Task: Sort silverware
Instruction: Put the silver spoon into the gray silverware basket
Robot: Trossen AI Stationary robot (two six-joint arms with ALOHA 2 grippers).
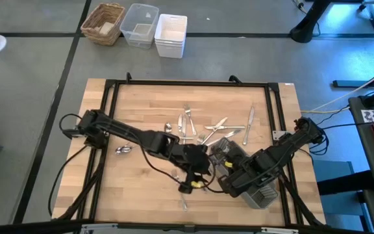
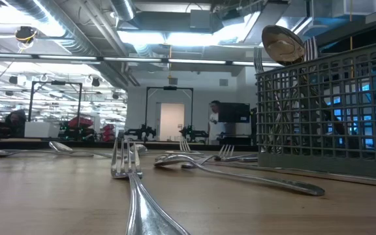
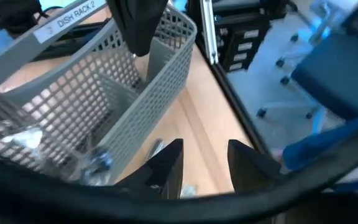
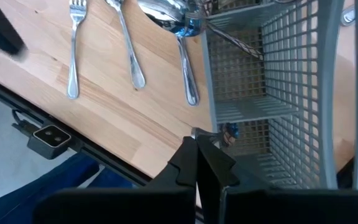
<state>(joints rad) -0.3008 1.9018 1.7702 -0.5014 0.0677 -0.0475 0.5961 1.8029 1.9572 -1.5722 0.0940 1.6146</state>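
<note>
Loose silverware (image 1: 203,127) lies scattered mid-table, with one spoon (image 1: 123,150) apart toward the left and a fork (image 1: 182,201) near the near edge. The grey slatted cutlery caddy (image 1: 261,195) stands upright at the near right; in the low view a spoon (image 2: 282,42) sticks up out of it (image 2: 325,104). My left gripper (image 3: 205,146) is open over bare wood beside the caddy (image 3: 104,93), touching nothing. My right gripper (image 4: 197,142) is shut at the caddy's rim. A fork (image 4: 73,50) and spoons (image 4: 182,56) lie beside the caddy. My right gripper has its two fingers shut against each other at the caddy's edge, coming from above and pointing almost straight down. In the left wrist view one dark finger (image 3: 138,31) reaches over the rim by an inner partition (image 3: 160,59). The caddy stands on the table.
Black frame rails (image 1: 109,88) run round the wooden table. Beyond the far edge stand a wicker basket (image 1: 104,23), a clear bin (image 1: 139,25) and a white bin (image 1: 171,34). A person (image 2: 214,117) stands far back in the room. Bare wood lies at the table's near left.
</note>
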